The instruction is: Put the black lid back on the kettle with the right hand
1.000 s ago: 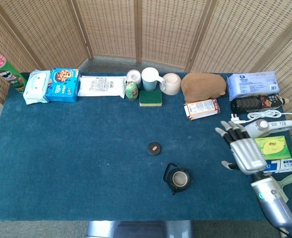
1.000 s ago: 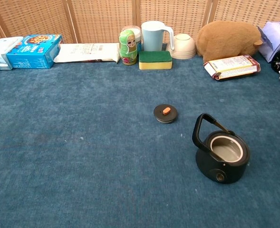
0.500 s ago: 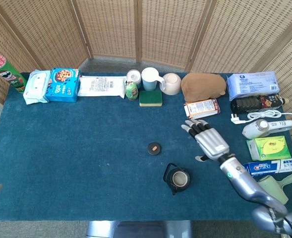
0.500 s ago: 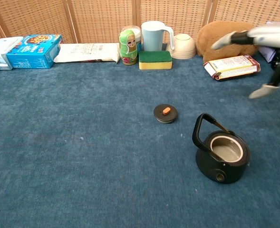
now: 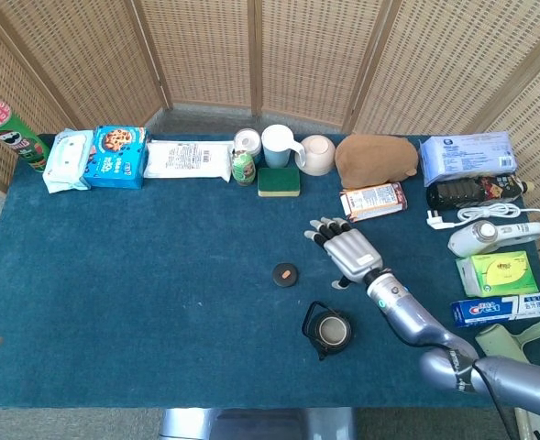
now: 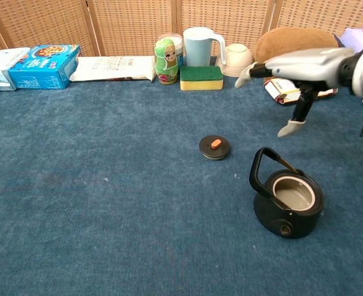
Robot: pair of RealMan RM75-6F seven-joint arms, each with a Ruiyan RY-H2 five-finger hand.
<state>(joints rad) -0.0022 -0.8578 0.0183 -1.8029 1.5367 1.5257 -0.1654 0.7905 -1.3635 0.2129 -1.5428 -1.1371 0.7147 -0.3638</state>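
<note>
The black lid is seen flat on the counter, just beyond the open kettle. The right hand, empty with fingers spread, is held above, right of the lid.

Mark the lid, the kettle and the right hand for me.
black lid (image 6: 214, 147), chest view, on its top beside the orange knob.
kettle (image 6: 289, 213), chest view, on its dark front wall.
right hand (image 5: 348, 250), head view, on the back of the hand.
</note>
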